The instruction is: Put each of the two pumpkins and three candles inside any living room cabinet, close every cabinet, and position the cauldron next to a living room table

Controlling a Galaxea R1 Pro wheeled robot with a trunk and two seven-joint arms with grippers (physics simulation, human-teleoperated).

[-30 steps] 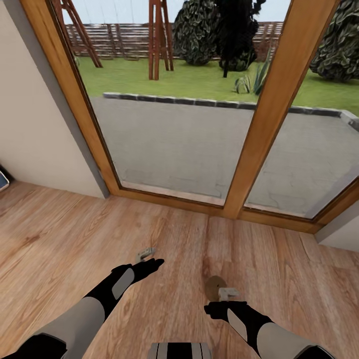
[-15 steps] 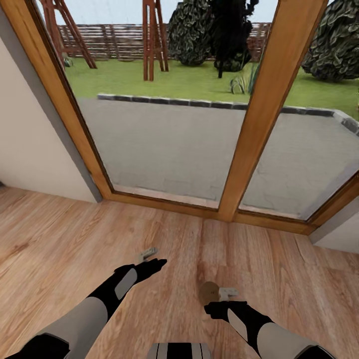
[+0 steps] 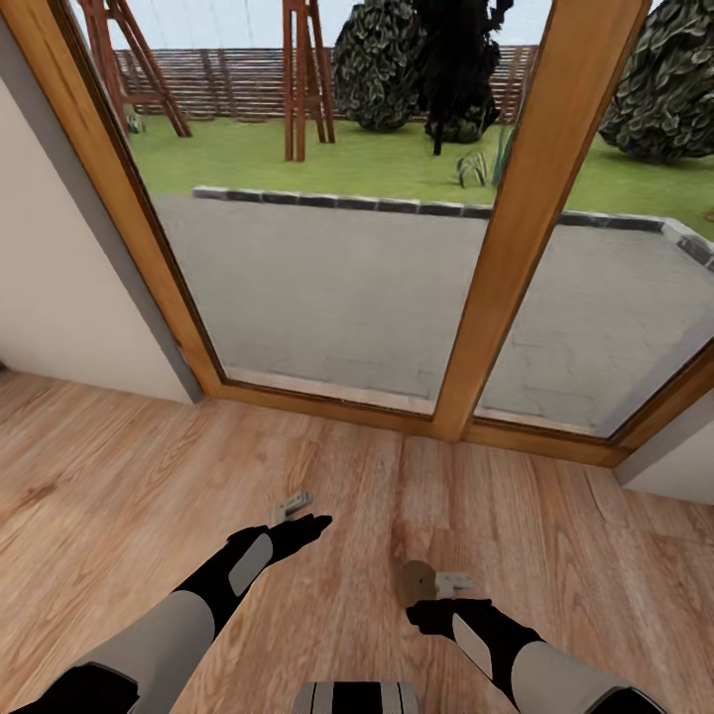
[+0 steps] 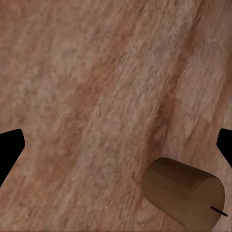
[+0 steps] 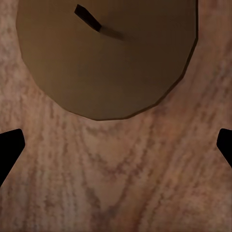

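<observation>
looking down from the robot's head, two black and grey arms reach forward over a light wood plank floor (image 3: 119,466). the left gripper (image 3: 294,506) hangs just above the boards with nothing between its fingers. in the left wrist view its two black fingertips (image 4: 9,147) sit at opposite edges of the picture, wide apart.

the right gripper (image 3: 453,583) hovers just beside a short stubby tan-brown candle (image 3: 416,578) that stands upright on the floor, close to the gripper's inner side. in the right wrist view the candle's round flat top (image 5: 106,53) with its short dark wick (image 5: 88,16) lies beyond the gripper, not between the fingers; the two black fingertips (image 5: 10,147) are spread to the picture's edges and close on nothing. whether the fingers touch the candle cannot be told. the left wrist view also catches the same candle (image 4: 186,193) on the boards, off to one side.

further on, the floor meets a cream wall (image 3: 59,297) on the left and a tall glass door in a warm wooden frame (image 3: 516,238). beyond the glass lies a grey paved terrace (image 3: 337,288), then a strip of green lawn (image 3: 327,159), dark rounded bushes (image 3: 382,64) and a slatted wooden fence (image 3: 228,84).

compared with a second ago, the whole view has swung slightly, so the door frame and garden sit differently; since half a second ago almost nothing has changed, and both arms and the candle hold the same places.
</observation>
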